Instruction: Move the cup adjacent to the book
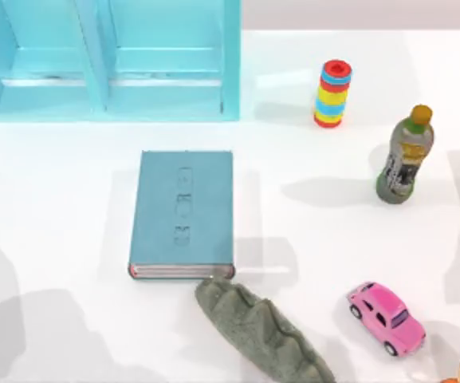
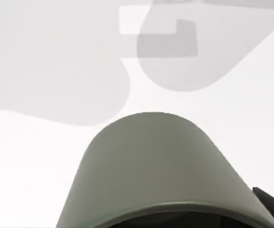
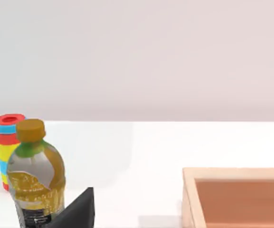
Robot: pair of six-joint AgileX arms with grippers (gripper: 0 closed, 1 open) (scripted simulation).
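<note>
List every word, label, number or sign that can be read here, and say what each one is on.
No text here can be read.
Book: embossed marks on its cover, too faint to make out.
Bottle: a printed label, its print too blurred to read, also in the right wrist view.

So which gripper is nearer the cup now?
Left. The cup sits right at the left gripper; the right gripper is over by the bottle, away from it.
</note>
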